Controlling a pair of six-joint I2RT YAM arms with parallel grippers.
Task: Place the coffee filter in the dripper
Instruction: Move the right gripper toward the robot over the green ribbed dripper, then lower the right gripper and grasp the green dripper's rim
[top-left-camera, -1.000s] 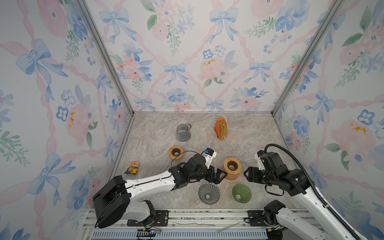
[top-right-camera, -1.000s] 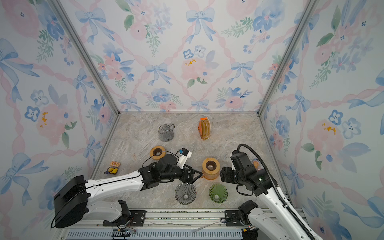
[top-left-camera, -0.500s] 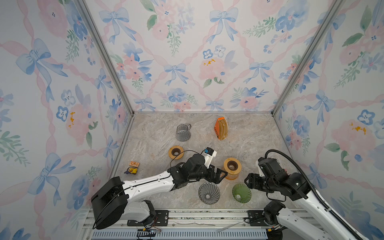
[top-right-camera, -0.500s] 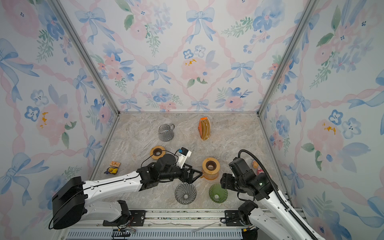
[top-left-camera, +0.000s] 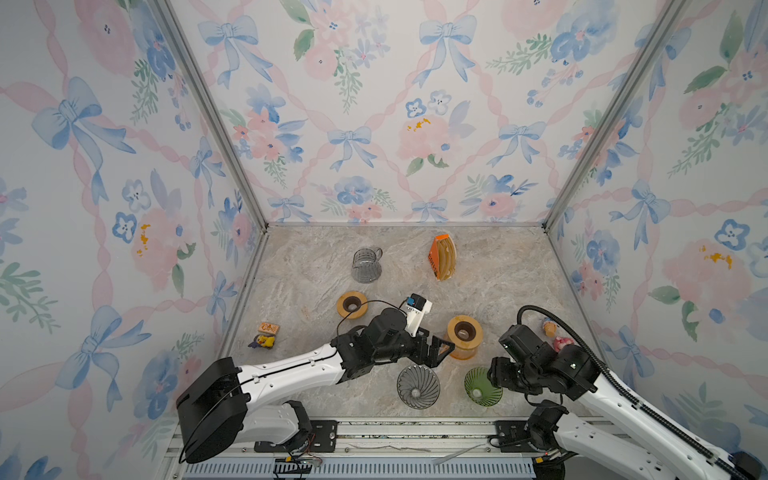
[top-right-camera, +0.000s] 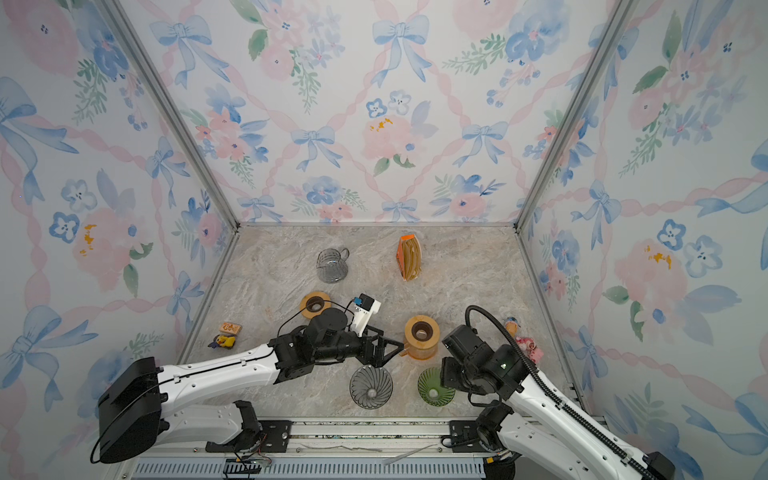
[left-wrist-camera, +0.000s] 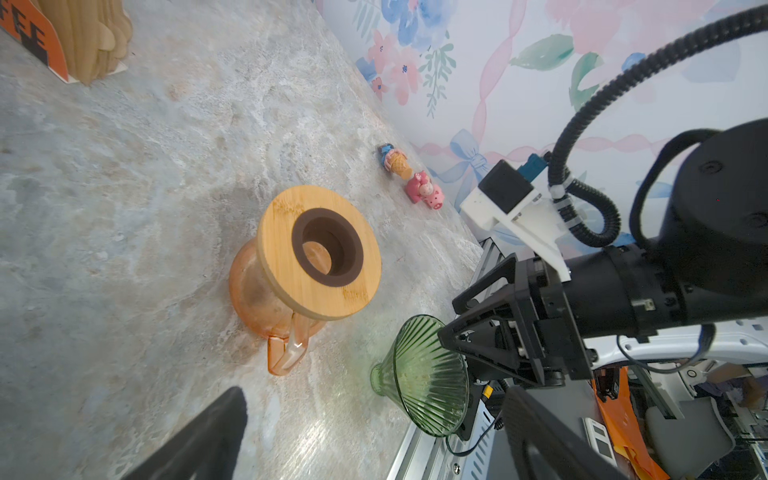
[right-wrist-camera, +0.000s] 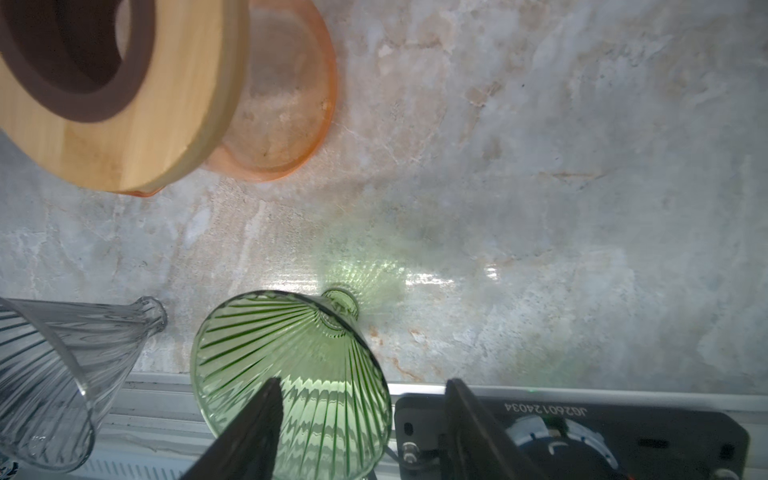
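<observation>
- Nearest the front edge, the green ribbed glass cone dripper (top-left-camera: 482, 386) stands upright on the grey marble-look tabletop (top-left-camera: 311, 270). Its narrow neck points down.
- Just beside it stands a clear ribbed glass cone dripper (top-left-camera: 417, 387), upright the same way.
- The right claw (right-wrist-camera: 363, 384) is partly spread and straddles the green dripper's rim. One finger (right-wrist-camera: 253, 428) crosses the mouth and the other (right-wrist-camera: 469, 428) stands just outside, with a gap to the glass. Nothing is gripped.
- A second ago this claw hung higher, beside the carafe. It has since dropped forward to the green dripper.
- The left claw (top-left-camera: 442, 353) is spread wide and empty, above the clear dripper. It points at the orange glass carafe with a round bamboo collar (top-left-camera: 463, 336) and has hardly moved.
- Further back stand a loose bamboo ring (top-left-camera: 352, 304) and a grey-tinted glass carafe (top-left-camera: 365, 266).
- The tan paper coffee filters (top-left-camera: 445, 259) stand upright in their orange pack near the back wall. They are well apart from both claws and beyond the orange carafe.
</observation>
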